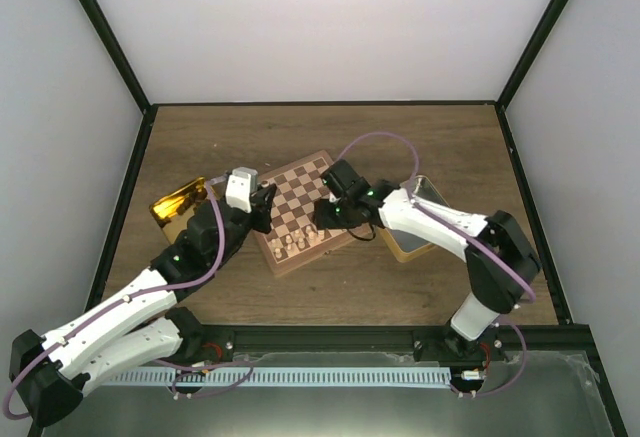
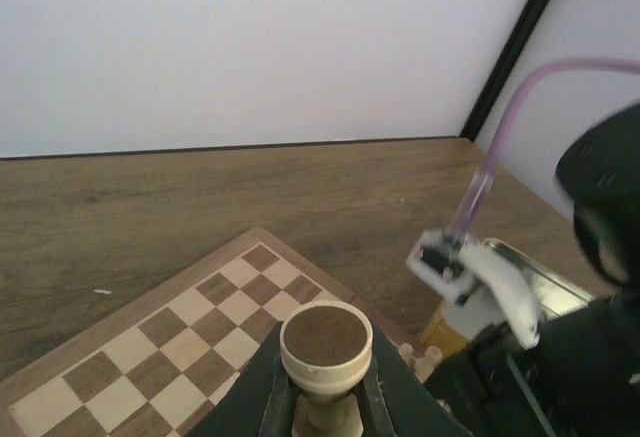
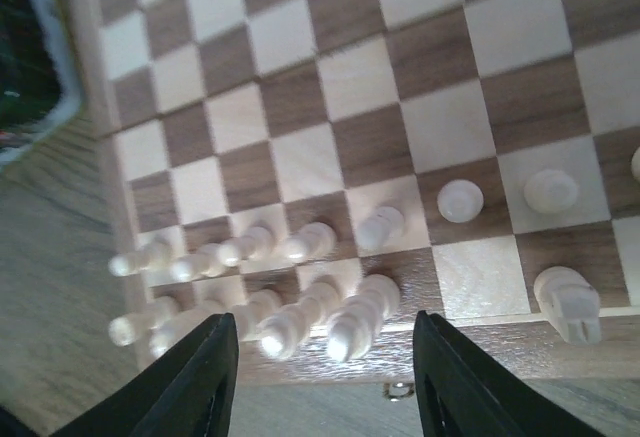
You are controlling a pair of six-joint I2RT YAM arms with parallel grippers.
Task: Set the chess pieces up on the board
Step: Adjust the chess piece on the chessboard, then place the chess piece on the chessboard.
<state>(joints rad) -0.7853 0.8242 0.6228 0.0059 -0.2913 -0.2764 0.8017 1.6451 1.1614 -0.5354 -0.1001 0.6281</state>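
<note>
The chessboard (image 1: 300,197) lies tilted at the table's middle. Several cream pieces (image 3: 300,245) stand in two rows along its near edge, also seen from above (image 1: 295,244). My left gripper (image 2: 322,382) is shut on a cream piece (image 2: 325,347), held base-up with its brown felt bottom showing, over the board's left side (image 1: 262,205). My right gripper (image 3: 325,382) is open and empty, its fingers (image 3: 190,382) wide apart above the near-edge rows; in the top view it hovers over the board's right side (image 1: 335,215). No dark pieces show.
A gold tin (image 1: 178,203) lies left of the board and another tin (image 1: 418,219) right of it, under the right arm. Dark frame rails and white walls bound the table.
</note>
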